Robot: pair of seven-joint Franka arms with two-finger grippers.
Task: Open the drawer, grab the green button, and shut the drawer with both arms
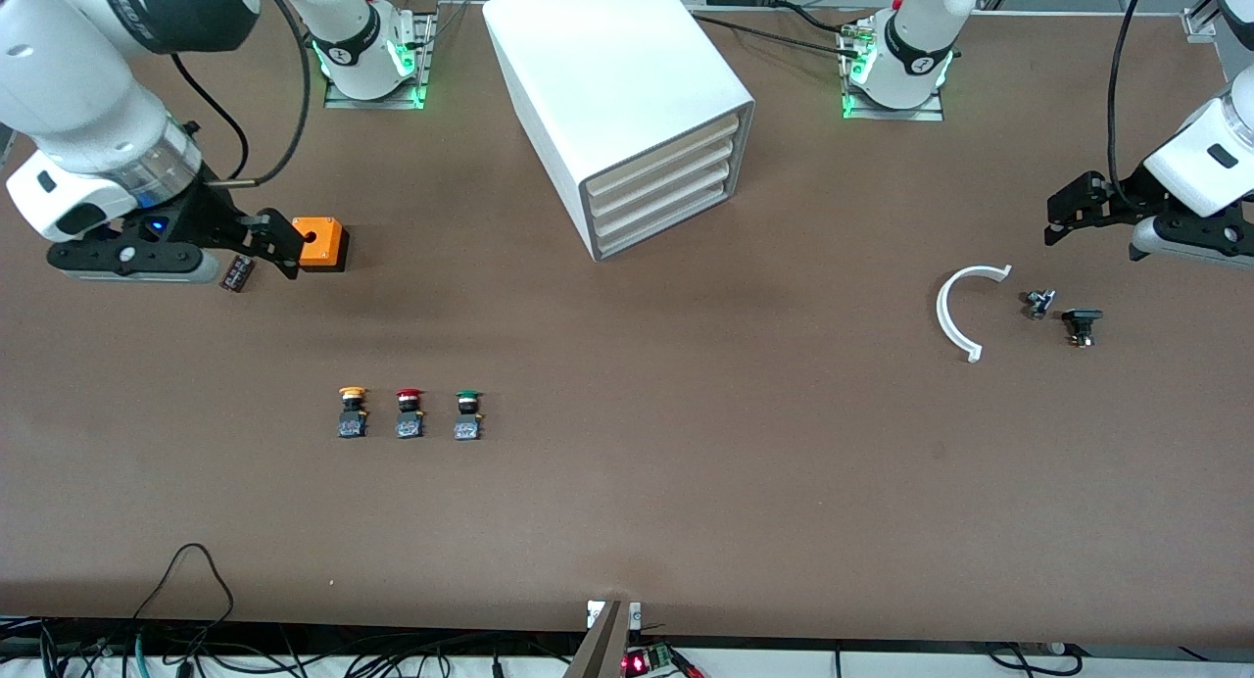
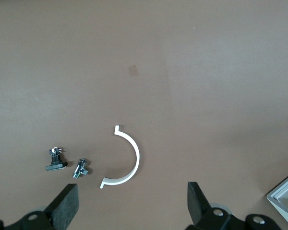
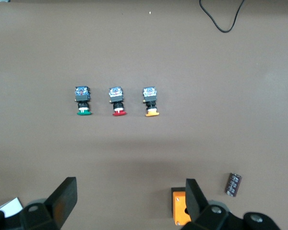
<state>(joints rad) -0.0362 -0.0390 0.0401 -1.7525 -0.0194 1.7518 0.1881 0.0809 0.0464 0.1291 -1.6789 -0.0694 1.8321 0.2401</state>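
The white cabinet (image 1: 617, 80) stands at the middle of the table near the arms' bases, and its four drawers (image 1: 661, 193) are all shut. The green-capped button (image 1: 468, 415) (image 3: 83, 101) lies on the table nearer to the front camera than the cabinet. It ends a row of three on the side toward the left arm. My right gripper (image 1: 272, 242) (image 3: 129, 191) hangs open and empty over the table beside an orange box. My left gripper (image 1: 1076, 208) (image 2: 133, 196) hangs open and empty over the left arm's end of the table, by a white curved piece.
A red-capped button (image 1: 409, 413) and a yellow-capped one (image 1: 353, 413) lie beside the green one. The orange box (image 1: 319, 242) and a small dark part (image 1: 238, 272) sit under the right gripper. The white curved piece (image 1: 960, 311), a metal fitting (image 1: 1038, 303) and a black part (image 1: 1082, 323) lie near the left gripper.
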